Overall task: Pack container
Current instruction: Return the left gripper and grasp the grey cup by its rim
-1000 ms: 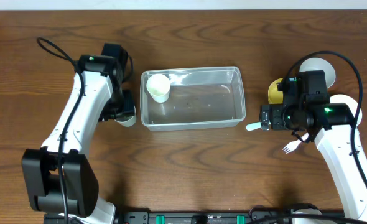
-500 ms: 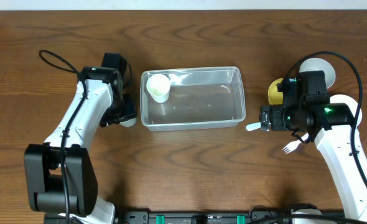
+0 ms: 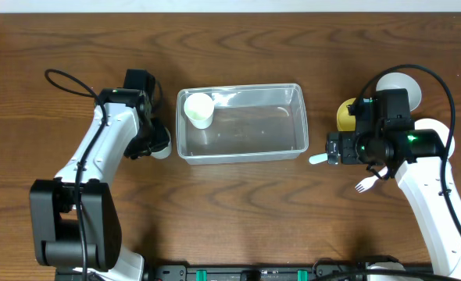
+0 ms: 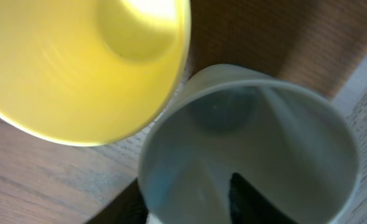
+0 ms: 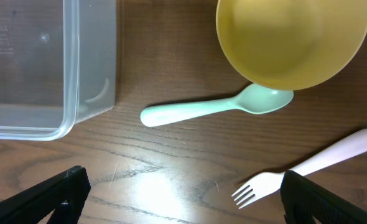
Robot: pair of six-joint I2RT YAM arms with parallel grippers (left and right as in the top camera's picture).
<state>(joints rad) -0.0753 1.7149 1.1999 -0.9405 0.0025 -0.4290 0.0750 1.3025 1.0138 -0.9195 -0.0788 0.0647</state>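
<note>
From the overhead camera I see the clear container (image 3: 301, 117) sitting mid-worktop (image 3: 238, 218) between the two arms, with one white cup (image 3: 199, 109) standing in its far-left corner. The left claw (image 3: 157, 144) is just off the container's left end, over a second white cup (image 4: 252, 124). Only the left wrist camera shows that this cup touches or nearly touches a yellow cup (image 4: 78, 62); from above, the arm hides the yellow one. In that close view one dark finger (image 4: 255, 202) is inside the second white cup and a dark shape sits outside its wall. I cannot tell whether they pinch the wall. The right wrist camera gives what the overhead only hints at. A mint spoon (image 5: 214, 109) lies just beside the container's near-right corner, its bowl end tucked under the edge of a yellow bowl (image 5: 292, 37). A pale pink-handled fork (image 5: 308, 165) lies nearer, apart from both. The right claw (image 5: 186, 191) hangs above bare wood with its fingers spread wide, holding nothing. From above, most of the spoon and half the yellow bowl are covered by that arm. A white bowl (image 3: 406, 82) at the far right is partly cut by the cable. My count is one container, three cups, one yellow bowl, one white bowl I am sure of, one spoon and one fork.
</note>
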